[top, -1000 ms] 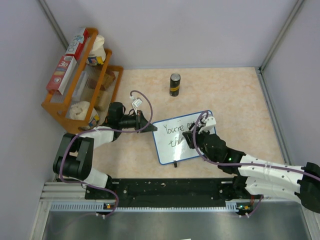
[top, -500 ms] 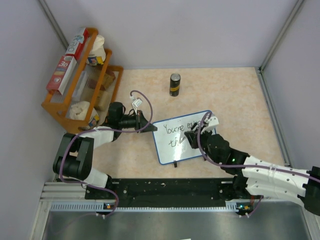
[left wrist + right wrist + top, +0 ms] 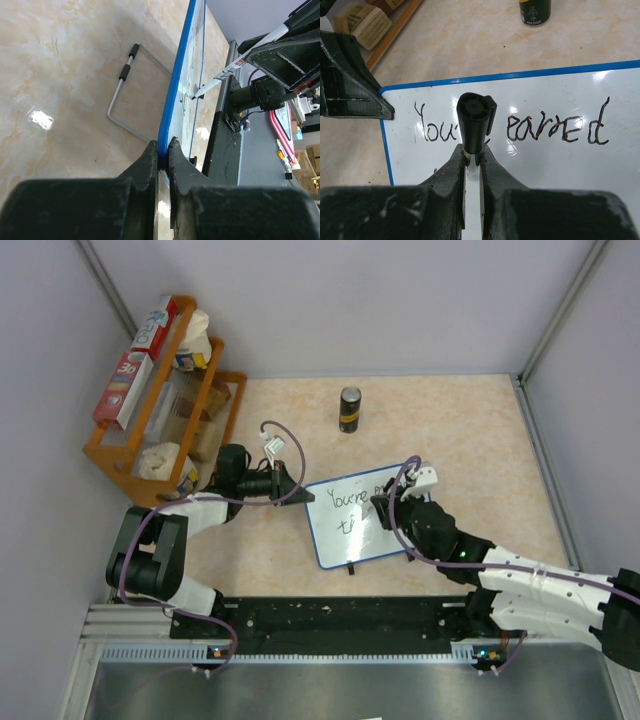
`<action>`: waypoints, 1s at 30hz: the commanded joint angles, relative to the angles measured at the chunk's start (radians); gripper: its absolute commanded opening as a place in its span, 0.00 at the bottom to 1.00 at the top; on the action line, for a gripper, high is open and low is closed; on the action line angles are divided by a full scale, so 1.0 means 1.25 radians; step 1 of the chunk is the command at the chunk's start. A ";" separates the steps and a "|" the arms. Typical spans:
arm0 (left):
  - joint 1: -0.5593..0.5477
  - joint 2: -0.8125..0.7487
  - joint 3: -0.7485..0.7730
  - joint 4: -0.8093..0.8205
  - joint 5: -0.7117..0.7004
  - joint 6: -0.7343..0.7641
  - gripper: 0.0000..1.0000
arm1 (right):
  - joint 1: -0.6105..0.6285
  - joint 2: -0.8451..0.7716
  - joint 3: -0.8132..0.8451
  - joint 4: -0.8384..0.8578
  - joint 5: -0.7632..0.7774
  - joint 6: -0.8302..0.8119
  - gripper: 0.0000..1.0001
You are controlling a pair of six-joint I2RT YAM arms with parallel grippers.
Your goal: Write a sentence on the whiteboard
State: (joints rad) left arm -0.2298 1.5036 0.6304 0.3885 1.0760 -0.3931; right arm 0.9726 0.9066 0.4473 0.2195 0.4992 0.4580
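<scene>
Mid-frame in the top view, the left gripper (image 3: 162, 146) pinches the whiteboard (image 3: 360, 545) by its blue rim, while the right gripper (image 3: 472, 152) clamps a black-capped marker (image 3: 474, 117) over the sentence (image 3: 555, 129).

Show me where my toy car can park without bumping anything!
Free: the table right of the can, up to the right wall, and the strip between can and whiteboard. Crowded: by the rack, and at the whiteboard, where the left gripper clamps it and the right gripper holds a marker.
</scene>
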 commanded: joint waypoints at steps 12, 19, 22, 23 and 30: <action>-0.015 0.029 -0.016 -0.056 -0.094 0.100 0.00 | -0.006 -0.009 -0.019 -0.015 -0.010 0.018 0.00; -0.015 0.029 -0.017 -0.056 -0.094 0.100 0.00 | -0.007 -0.021 -0.047 -0.019 -0.031 0.036 0.00; -0.015 0.029 -0.017 -0.056 -0.094 0.100 0.00 | -0.007 -0.017 -0.046 -0.014 -0.031 0.039 0.00; -0.015 0.029 -0.017 -0.056 -0.094 0.100 0.00 | -0.007 -0.017 -0.044 -0.012 -0.030 0.039 0.00; -0.015 0.029 -0.017 -0.056 -0.094 0.100 0.00 | -0.007 -0.058 0.000 0.005 -0.025 0.013 0.00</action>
State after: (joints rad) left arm -0.2298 1.5036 0.6304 0.3885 1.0756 -0.3931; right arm 0.9722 0.8734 0.3992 0.2127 0.4553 0.5056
